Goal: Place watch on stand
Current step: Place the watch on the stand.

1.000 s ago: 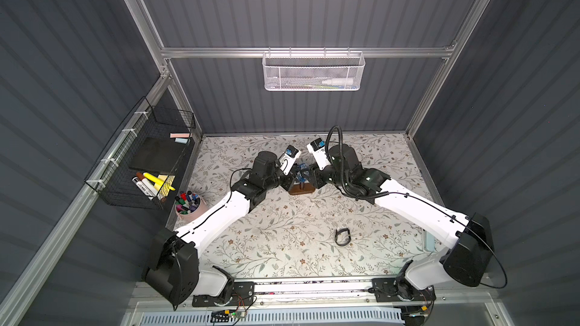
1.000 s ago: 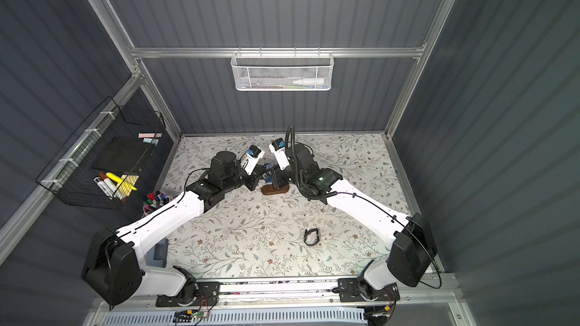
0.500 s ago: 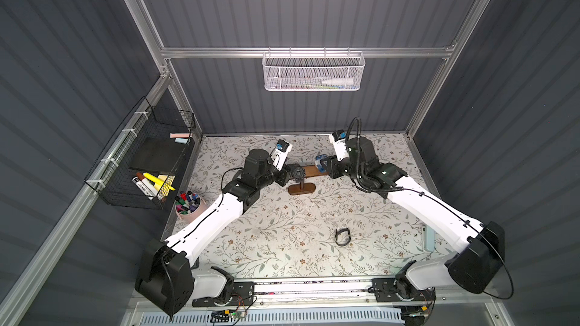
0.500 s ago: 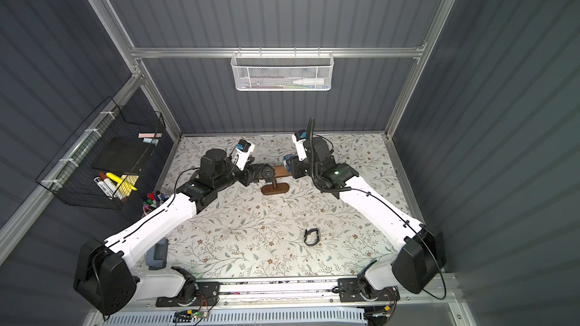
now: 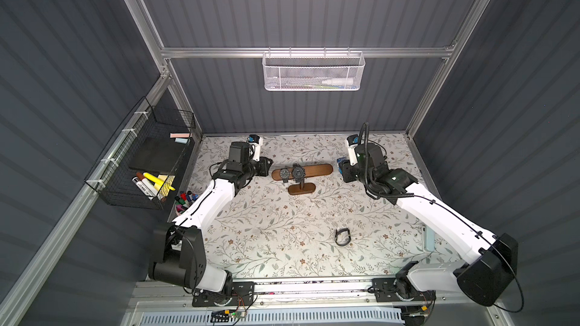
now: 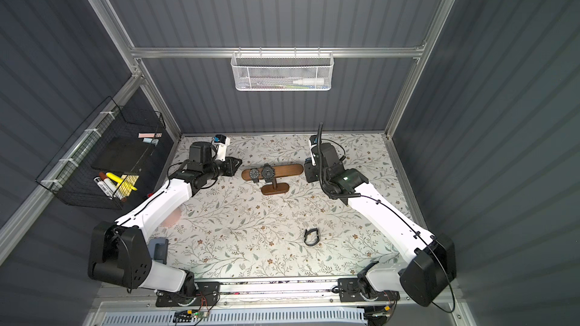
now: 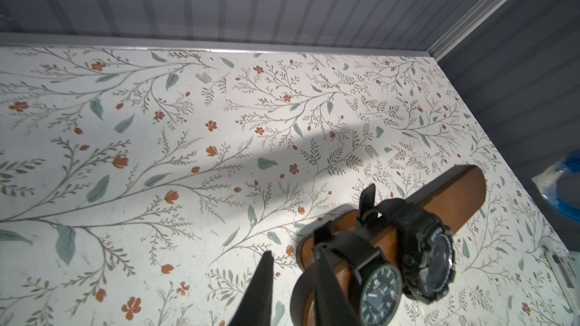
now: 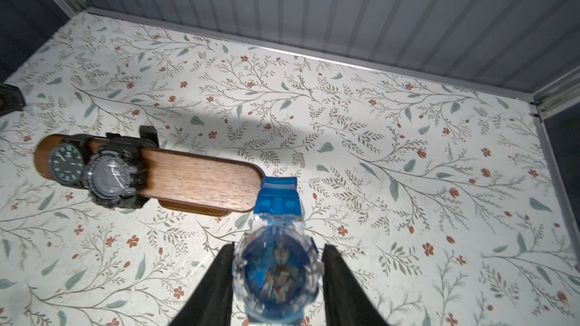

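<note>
The dark wooden stand (image 5: 314, 170) (image 6: 287, 169) stands at the back middle of the table. Two black watches (image 5: 285, 173) (image 5: 298, 171) sit around the left half of its bar (image 8: 204, 180). My right gripper (image 8: 277, 247) is shut on a clear blue watch (image 8: 276, 274) (image 5: 340, 163), held just off the bar's right end. My left gripper (image 5: 267, 166) hovers beside the bar's left end, narrowly open and holding nothing. One of its fingers (image 7: 260, 293) shows near the watch with the green dial (image 7: 381, 293). A small black band (image 5: 342, 236) (image 6: 311, 236) lies loose on the table.
A black wire basket (image 5: 147, 164) with markers hangs on the left wall, with a cup of pens (image 5: 185, 202) below it. A white mesh basket (image 5: 314, 70) hangs on the back wall. A pale blue object (image 5: 428, 239) lies at the table's right edge.
Both grippers have drawn outward from over the stand's middle, left one to the left, right one to the right with the blue watch. The two black watches stay on the bar.
</note>
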Controlling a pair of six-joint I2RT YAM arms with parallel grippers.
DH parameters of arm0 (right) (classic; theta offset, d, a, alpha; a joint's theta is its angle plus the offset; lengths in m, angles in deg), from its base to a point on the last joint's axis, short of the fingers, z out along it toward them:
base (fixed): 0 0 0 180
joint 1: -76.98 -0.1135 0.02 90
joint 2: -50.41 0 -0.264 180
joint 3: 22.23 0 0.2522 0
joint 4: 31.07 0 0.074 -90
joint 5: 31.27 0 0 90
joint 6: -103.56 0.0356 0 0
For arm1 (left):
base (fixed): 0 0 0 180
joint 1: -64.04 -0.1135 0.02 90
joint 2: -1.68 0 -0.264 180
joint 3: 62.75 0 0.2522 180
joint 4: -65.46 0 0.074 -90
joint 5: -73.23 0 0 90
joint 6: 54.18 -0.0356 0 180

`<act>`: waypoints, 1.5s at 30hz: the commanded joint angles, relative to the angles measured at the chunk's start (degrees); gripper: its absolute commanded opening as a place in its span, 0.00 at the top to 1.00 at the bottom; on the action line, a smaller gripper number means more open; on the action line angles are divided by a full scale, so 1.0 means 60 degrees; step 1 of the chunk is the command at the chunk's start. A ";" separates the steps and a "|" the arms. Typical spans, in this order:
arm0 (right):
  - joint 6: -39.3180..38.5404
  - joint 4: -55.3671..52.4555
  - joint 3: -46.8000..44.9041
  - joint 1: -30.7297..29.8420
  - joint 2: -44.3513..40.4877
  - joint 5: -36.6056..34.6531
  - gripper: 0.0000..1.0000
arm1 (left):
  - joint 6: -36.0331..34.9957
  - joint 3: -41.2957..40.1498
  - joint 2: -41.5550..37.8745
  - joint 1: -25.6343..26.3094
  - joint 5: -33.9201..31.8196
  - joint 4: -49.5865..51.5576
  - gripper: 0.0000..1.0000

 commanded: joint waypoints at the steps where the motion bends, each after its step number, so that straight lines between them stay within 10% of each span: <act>1: -0.0171 0.0133 -0.0291 0.0028 -0.0052 -0.0651 0.79 | 0.0298 -0.0075 -0.0081 0.0024 0.0354 0.0173 0.78; 45: -0.0202 0.1166 0.0591 -0.0034 0.2152 -0.0499 0.79 | -0.0385 0.0341 0.0399 -0.0005 0.0599 0.1727 0.80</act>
